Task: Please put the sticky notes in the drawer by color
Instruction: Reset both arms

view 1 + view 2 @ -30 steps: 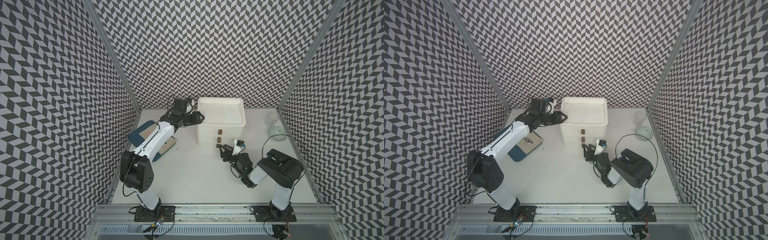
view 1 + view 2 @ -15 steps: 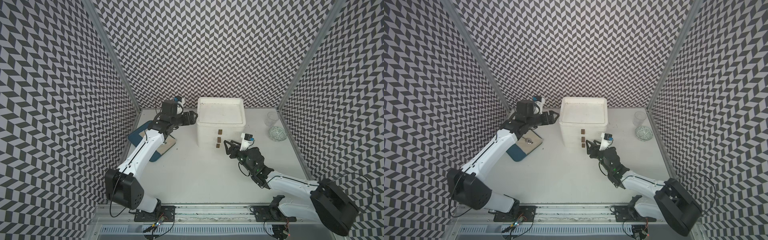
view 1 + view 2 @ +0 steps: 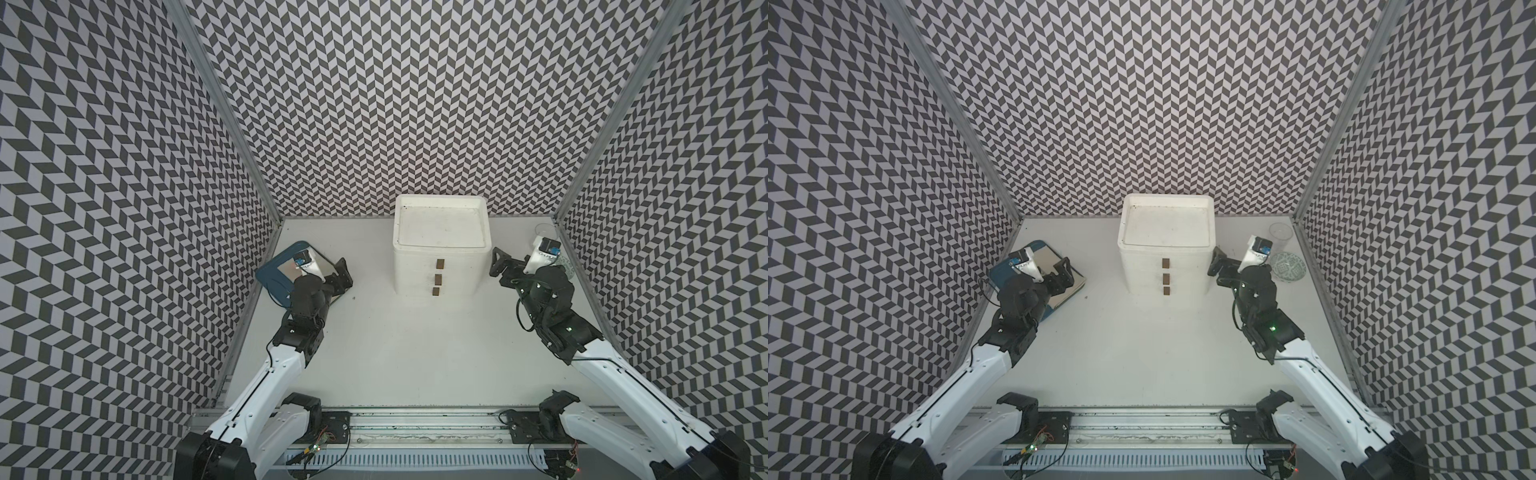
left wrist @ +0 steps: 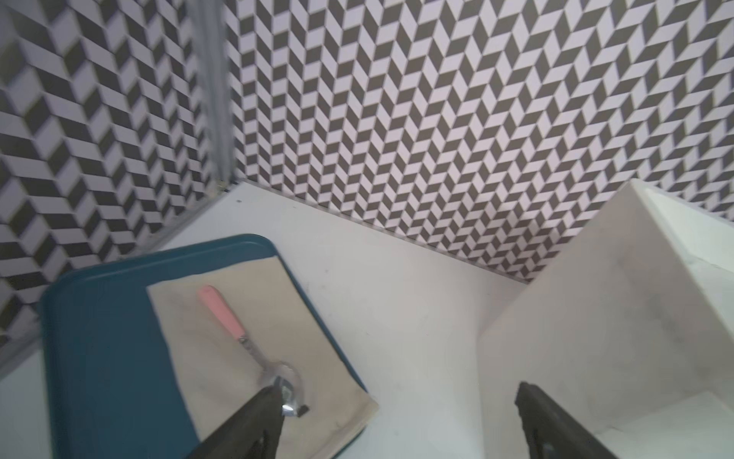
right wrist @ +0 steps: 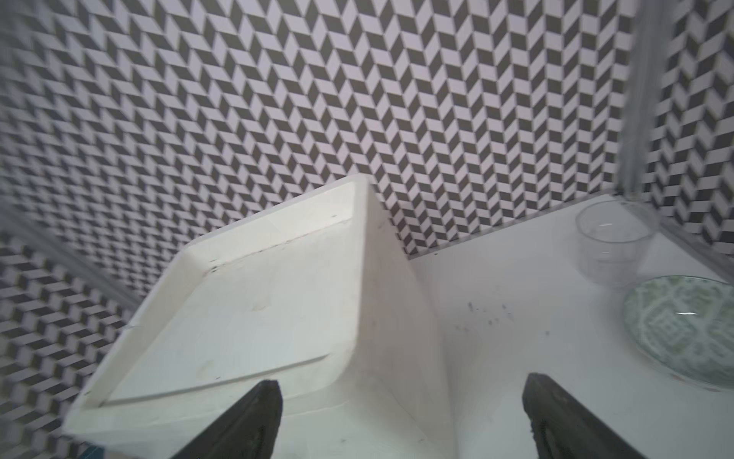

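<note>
Drawer (image 3: pixel 419 266) stands mid-frame; we see our left pincer (image 3: pixel 343 276) at frame left and right pincer (image 3: pixel 500 270) at frame right, both spread wide, holding nothing.

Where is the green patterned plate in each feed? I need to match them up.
In a top view: green patterned plate mostly hidden behind the right arm.
In a top view: in plain sight, beside the clear cup.
Left wrist: not in it.
Right wrist: beside the clear cup, cut by the frame.
Shared landmark: the white drawer, in all four.
</note>
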`<move>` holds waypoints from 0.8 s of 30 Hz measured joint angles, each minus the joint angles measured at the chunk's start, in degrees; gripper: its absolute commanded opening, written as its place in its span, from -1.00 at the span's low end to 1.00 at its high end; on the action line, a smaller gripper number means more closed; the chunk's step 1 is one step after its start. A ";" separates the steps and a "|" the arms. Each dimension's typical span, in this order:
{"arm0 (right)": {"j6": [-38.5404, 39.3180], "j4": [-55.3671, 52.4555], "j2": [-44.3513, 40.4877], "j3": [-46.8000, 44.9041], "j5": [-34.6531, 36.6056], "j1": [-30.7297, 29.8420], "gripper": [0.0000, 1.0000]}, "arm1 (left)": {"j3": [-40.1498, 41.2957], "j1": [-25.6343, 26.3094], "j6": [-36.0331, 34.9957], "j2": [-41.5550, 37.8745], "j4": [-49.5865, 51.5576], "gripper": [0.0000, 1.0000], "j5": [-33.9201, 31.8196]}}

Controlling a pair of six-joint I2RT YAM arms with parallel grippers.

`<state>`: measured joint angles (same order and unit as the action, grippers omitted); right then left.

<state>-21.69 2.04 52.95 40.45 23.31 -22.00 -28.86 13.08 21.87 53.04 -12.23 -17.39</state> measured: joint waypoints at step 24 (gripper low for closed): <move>15.26 53.62 22.36 -31.93 -5.14 20.70 0.99 | 22.03 -13.03 -15.04 20.92 -49.44 0.93 3.72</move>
<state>-6.44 55.66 75.31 8.51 18.17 -1.30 -6.83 0.05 6.83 73.95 -61.67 -13.67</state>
